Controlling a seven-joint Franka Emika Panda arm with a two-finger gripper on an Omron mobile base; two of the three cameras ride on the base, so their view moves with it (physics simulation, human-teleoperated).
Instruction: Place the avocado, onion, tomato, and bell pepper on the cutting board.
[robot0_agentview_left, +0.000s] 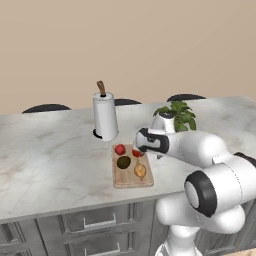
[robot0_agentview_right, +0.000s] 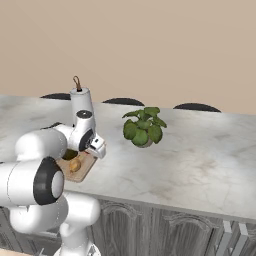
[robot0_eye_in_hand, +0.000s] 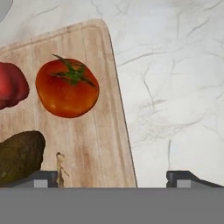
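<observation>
Cutting board (robot0_eye_in_hand: 94, 144), on marble desk (robot0_eye_in_hand: 175, 65): tomato (robot0_eye_in_hand: 67, 88), bell pepper (robot0_eye_in_hand: 12, 90), avocado (robot0_eye_in_hand: 19, 156) and onion (robot0_agentview_left: 140, 170) are grouped on it as tasked; fingers (robot0_eye_in_hand: 186, 178) are spread apart, nothing gripped.

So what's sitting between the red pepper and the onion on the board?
In the left base view, the avocado lies between the bell pepper and the onion, all on the cutting board.
</observation>
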